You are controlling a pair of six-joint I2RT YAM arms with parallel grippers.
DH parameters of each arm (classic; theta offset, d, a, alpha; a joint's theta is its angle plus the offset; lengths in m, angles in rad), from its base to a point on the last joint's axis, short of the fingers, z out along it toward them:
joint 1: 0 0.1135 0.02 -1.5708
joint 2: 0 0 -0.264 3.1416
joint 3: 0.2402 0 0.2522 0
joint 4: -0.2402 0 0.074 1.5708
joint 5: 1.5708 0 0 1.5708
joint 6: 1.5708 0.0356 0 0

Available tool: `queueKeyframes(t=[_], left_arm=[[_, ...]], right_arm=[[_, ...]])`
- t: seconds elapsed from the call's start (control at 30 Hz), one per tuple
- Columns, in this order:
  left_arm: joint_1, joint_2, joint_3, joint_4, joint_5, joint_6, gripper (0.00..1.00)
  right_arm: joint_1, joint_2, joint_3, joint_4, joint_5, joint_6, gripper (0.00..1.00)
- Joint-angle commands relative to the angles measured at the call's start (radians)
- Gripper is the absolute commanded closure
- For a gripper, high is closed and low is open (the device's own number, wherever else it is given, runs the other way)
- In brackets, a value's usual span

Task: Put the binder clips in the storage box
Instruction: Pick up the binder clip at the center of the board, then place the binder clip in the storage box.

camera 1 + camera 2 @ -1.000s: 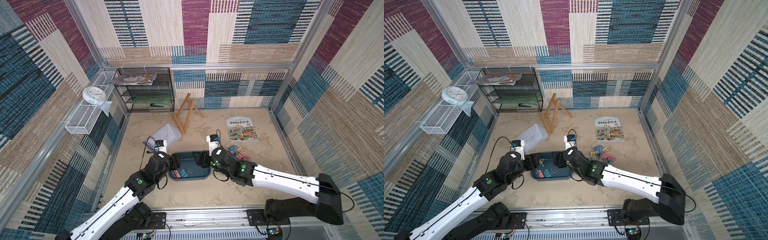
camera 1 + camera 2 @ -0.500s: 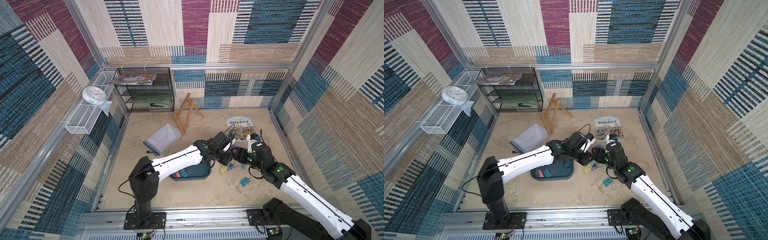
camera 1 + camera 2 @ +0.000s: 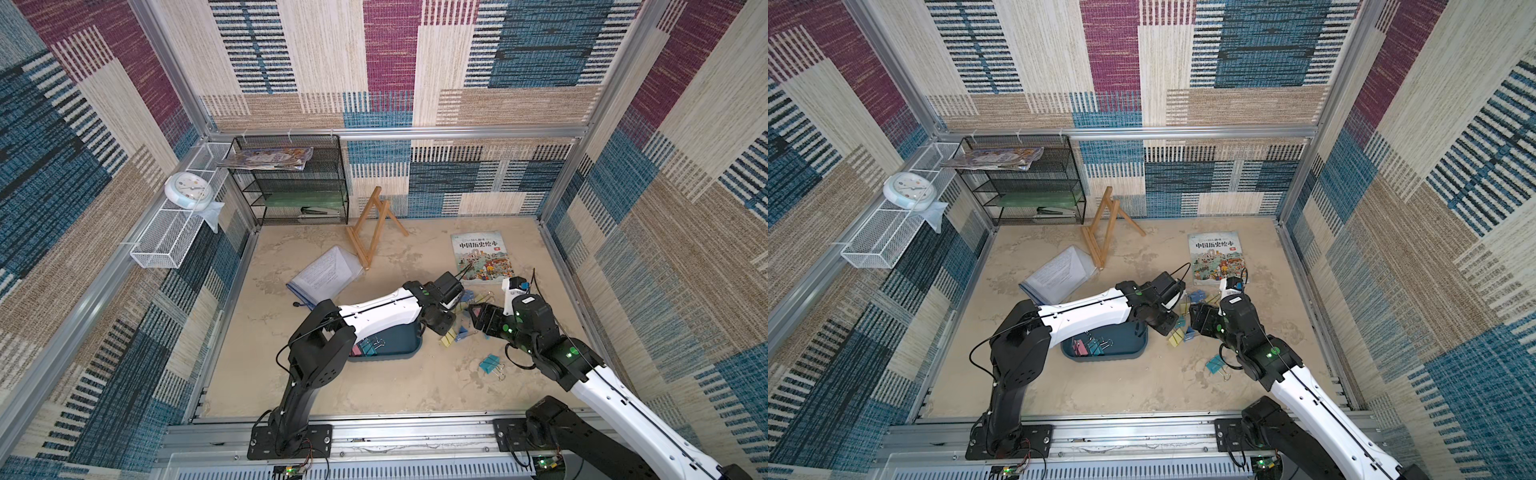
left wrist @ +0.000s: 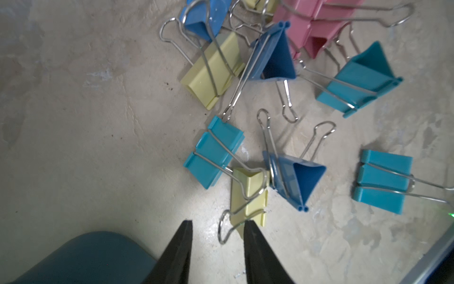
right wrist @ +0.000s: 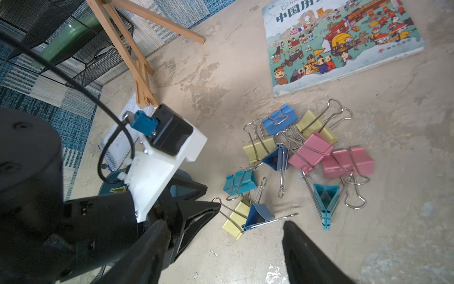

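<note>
Binder clips [image 5: 310,152] lie scattered on the desk [image 3: 374,390] just beside the storage box [image 3: 388,354], with a few more already inside it. Left claw [image 4: 218,222] hovers low over them, parted and empty, one fingertip just beside a yellow clip [image 4: 249,194]; right claw [image 5: 223,222] gapes wide, holding nothing

Left arm [image 3: 374,309]: base near-left, shoulder link upright, white forearm stretched right and far, past centre. Left wrist [image 3: 434,297] bent down, left gripper [image 4: 217,225] pointing steeply down. Jaws parted by a narrow gap; nothing looks clamped between them, and both tips show low in the wrist view.

Right arm [image 3: 615,395]: base near-right, white forearm rising toward centre. Right wrist [image 3: 530,320] angled left, right gripper [image 5: 223,223] tilted down and left. Jaws wide apart, empty.

Both grippers sit right of centre, just beside each other, not touching.
</note>
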Motion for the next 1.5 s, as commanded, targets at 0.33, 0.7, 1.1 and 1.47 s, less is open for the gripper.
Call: queueKeyframes(t=[0.33,0.7,1.1,1.47], left_arm=[[0.033,0.015,-0.073,0.122,0.198,-0.047,0.82],[0.034,-0.125,-0.212,0.257,0.364,-0.162,1.0],[0.035,-0.599,-0.409,0.19,0.07,-0.174,1.0],[0.035,-0.857,-0.597,0.041,-0.644,0.0,1.0]], right_arm=[[-0.001,0.012,0.016,0.005,0.009,0.026,0.22],[-0.001,0.014,0.015,0.026,0.031,0.043,0.22],[-0.001,0.007,-0.013,0.056,0.056,0.058,0.22],[-0.002,0.025,-0.06,0.125,0.027,0.063,0.19]])
